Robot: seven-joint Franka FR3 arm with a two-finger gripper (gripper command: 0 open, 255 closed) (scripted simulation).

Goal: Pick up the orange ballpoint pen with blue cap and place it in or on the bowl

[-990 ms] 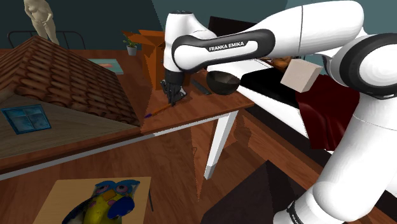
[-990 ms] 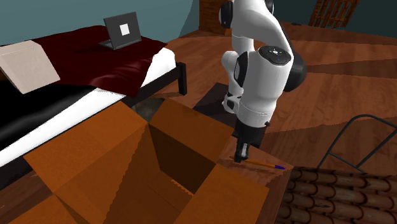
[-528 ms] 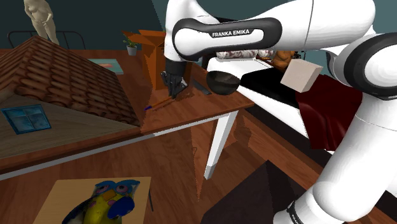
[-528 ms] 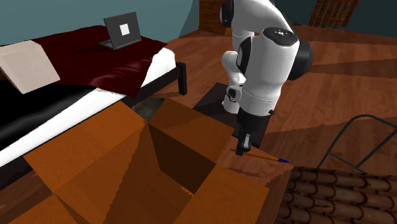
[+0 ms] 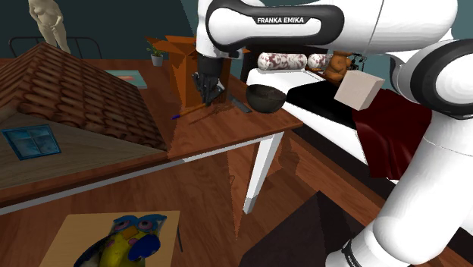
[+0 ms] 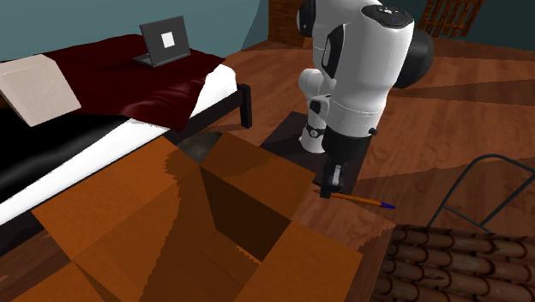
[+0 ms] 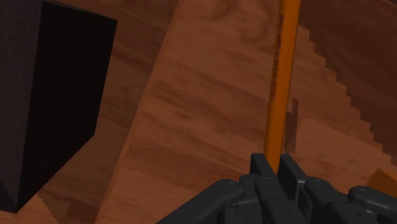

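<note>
A: Jaws status?
B: Clenched on the pen [image 7: 280, 83], gripping it at the orange end. Wrist view: the orange barrel runs straight out from betw. the two black fingers [image 7: 260, 167].
A: Where's the pen exactly?
B: Held in the jaws over the wooden table [image 5: 227, 130], roughly level. The blue cap end points away from the jaws, toward the shoulder view's left. Looks raised off the wood, not resting on it.
A: And the bowl?
B: Dark bowl [image 5: 263, 97], same table, near the jaws on the shoulder view's right. Pen & bowl are apart, no contact.
A: Anything else close by?
B: Open cardboard box [image 6: 214, 214] just beside the jaws in the 2nd ext. view. Tiled roof model [image 5: 68, 91] on the shoulder view's left. Bed [image 6: 111, 86] w/ a laptop [image 6: 165, 40] further back.
</note>
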